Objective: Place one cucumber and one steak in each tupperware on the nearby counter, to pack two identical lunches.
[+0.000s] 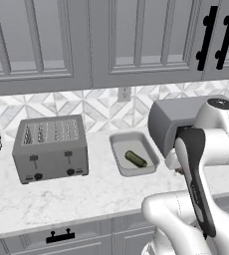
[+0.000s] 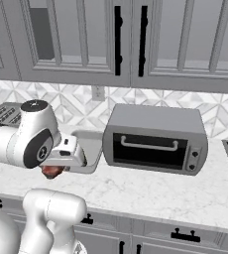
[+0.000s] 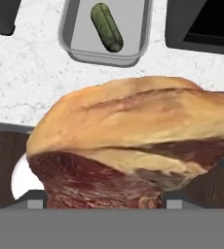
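We found the gripper (image 3: 104, 206) clamped on the steak (image 3: 133, 146), held above the front edge of the surface (image 1: 86, 194). Beyond it a grey tupperware (image 1: 134, 153) sat toward the rear edge between toaster (image 1: 50, 148) and toaster oven (image 2: 155, 139), one cucumber (image 1: 136, 159) inside.

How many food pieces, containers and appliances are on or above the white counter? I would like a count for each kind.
Food: 2, green cucumber, raw red steak with pale fat
Containers: 2, grey rectangular tupperware, black wire basket
Appliances: 2, grey toaster, grey toaster oven
Total: 6
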